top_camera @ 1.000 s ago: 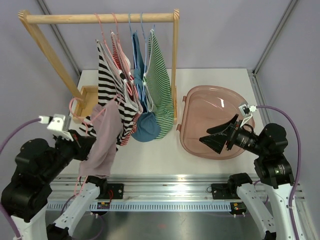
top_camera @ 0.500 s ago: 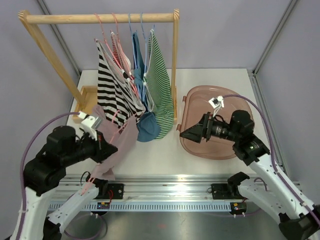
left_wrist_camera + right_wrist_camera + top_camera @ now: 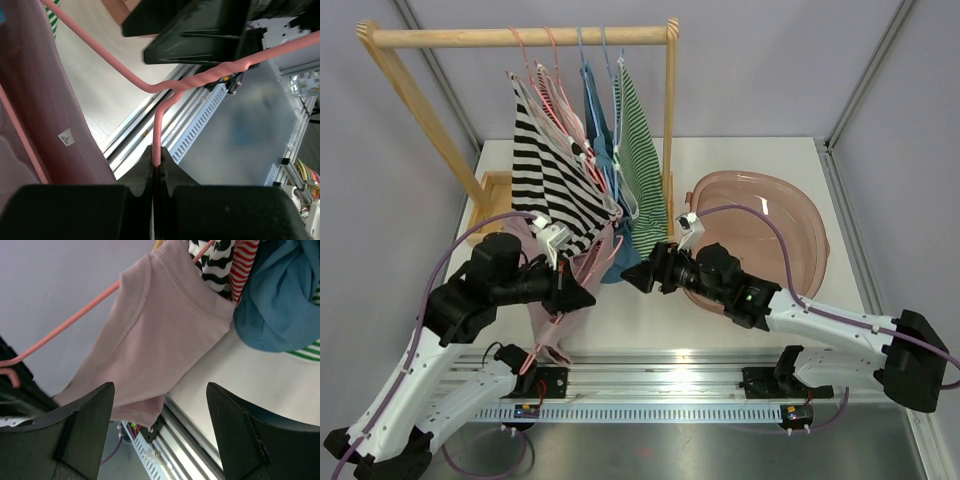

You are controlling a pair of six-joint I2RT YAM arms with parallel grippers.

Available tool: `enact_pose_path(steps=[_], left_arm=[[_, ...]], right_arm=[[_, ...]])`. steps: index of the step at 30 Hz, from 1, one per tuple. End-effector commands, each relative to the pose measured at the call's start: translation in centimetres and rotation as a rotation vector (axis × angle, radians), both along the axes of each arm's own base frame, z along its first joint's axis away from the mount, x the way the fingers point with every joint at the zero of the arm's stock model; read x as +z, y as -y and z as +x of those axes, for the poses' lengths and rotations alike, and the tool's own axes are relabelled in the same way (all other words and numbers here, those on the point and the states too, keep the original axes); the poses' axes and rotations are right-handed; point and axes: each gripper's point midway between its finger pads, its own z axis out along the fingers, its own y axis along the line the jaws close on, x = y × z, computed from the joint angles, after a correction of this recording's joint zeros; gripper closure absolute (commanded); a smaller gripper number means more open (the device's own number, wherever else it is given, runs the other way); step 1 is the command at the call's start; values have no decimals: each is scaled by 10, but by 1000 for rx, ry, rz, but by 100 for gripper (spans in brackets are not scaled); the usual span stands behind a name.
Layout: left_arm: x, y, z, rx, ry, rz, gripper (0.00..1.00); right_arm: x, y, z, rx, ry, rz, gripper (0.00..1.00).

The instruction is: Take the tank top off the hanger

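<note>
Top external: hanger is held clear of the rack, top not yet stripped off.
The hanger [image 3: 200, 82] is clamped by its shoulder wire in the fully closed left fingers [image 3: 155, 167], away from the rack [image 3: 520, 37] and over the near edge of the table [image 3: 740, 160]. The tank top [image 3: 145, 350] is draped on it with its long axis slanted: strap end up toward the hung clothes, hem down toward the rail. The right fingers [image 3: 638, 276] are spread wide with nothing held, just beside the cloth. Step is judged as reach-in for the pull-off. A pinch at the upper end of the hanger is probably needed next, then a pull along the hanger arm away from the left fingers. A strap snag is possible.
</note>
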Motion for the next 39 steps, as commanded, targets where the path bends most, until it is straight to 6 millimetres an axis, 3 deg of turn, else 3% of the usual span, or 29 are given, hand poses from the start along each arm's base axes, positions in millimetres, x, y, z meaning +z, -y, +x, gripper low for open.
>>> enact_pose_path(steps=[1, 7, 10, 20, 22, 23, 26, 29, 30, 34, 38, 39], left_arm=[[40, 19, -11, -98, 77, -193, 100], [22, 7, -22, -61, 36, -156, 100], [18, 4, -26, -51, 26, -155, 100], [8, -4, -30, -25, 16, -124, 100], [9, -4, -31, -27, 19, -129, 100], [10, -4, -31, -28, 20, -130, 100], [13, -5, -33, -28, 29, -130, 100], [15, -7, -34, -29, 39, -127, 100], [13, -9, -33, -19, 35, -115, 100], [8, -18, -33, 3, 59, -62, 100], [11, -17, -50, -88, 82, -93, 100], [11, -17, -52, -96, 89, -96, 100]], right_arm=[[30, -8, 21, -82, 116, 124, 18], [47, -37, 16, 3, 175, 176, 18], [45, -50, 20, 9, 187, 158, 18], [54, -72, 21, 41, 221, 151, 21], [53, -74, 26, 22, 220, 129, 29], [49, -74, 29, 15, 227, 109, 45], [43, -75, 35, -8, 228, 68, 69], [39, -70, 41, -43, 235, 39, 85], [37, -68, 43, -51, 236, 25, 98], [34, -47, 56, -162, 253, -43, 100], [21, -9, 77, -335, 272, -203, 100], [26, -3, 80, -365, 275, -218, 100]])
